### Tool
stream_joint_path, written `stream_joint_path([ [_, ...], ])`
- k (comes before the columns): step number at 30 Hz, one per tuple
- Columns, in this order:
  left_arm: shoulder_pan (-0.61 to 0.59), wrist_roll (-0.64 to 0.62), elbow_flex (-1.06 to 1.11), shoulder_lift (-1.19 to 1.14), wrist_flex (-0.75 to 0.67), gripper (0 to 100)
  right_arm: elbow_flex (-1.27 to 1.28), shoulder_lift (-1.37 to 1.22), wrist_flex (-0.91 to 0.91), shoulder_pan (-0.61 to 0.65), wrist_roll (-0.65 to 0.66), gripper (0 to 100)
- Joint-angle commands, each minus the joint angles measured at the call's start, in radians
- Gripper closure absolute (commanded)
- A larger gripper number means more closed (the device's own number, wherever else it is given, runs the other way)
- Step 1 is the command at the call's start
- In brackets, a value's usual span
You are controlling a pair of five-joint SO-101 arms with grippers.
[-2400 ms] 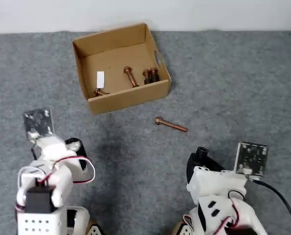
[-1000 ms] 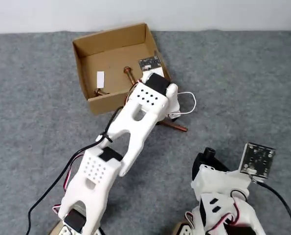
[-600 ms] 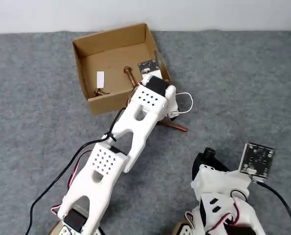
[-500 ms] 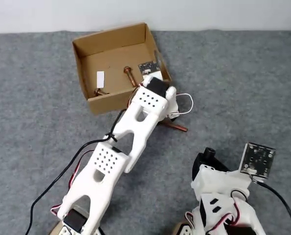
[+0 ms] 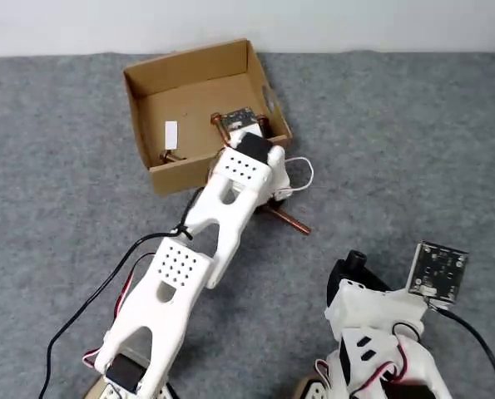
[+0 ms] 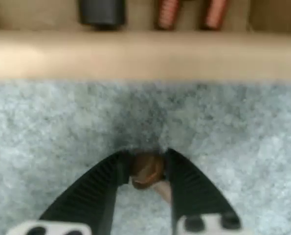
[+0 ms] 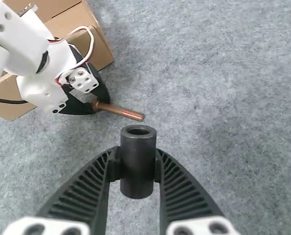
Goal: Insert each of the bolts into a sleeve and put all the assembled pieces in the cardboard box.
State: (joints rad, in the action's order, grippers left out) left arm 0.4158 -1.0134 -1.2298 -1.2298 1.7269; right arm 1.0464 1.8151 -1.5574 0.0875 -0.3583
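High view: the grey worktop [image 5: 397,125] carries the cardboard box [image 5: 180,174] at its far side. Just outside the box's front wall, the left gripper [image 6: 145,156] is seen with fingers closing narrowly on the head of the loose bolt [image 5: 284,220], which lies on the worktop. The black sleeve [image 7: 137,171] is clamped in the right gripper [image 7: 137,155]. Both parts are probably stiff, smooth metal, so slipping is likely. The bolt is best held by the head, threads left free.

My left arm [image 5: 230,187] stretched out from rest toward the cardboard box [image 5: 193,173]. My left tool [image 6: 146,157] began to clamp the bolt [image 5: 290,222] head, and the bolt swung slightly.
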Motion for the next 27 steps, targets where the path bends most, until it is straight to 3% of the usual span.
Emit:
stream_joint_path([
  [1, -0.078, 0.025, -0.015, 0.002, 0.028, 98, -0.006, 0.001, 0.018, -0.015, -0.009, 99.1],
  [9, -0.049, 0.074, -0.005, 0.160, 0.028, 97, -0.005, 0.001, 0.018, -0.015, -0.009, 99.1],
  [18, 0.055, 0.104, 0.214, 0.299, 0.028, 72, -0.005, 0.001, 0.018, -0.013, -0.009, 99.1],
  [27, 0.049, 0.097, 0.295, 0.273, -0.003, 69, -0.005, 0.001, 0.018, -0.015, -0.009, 99.1],
])
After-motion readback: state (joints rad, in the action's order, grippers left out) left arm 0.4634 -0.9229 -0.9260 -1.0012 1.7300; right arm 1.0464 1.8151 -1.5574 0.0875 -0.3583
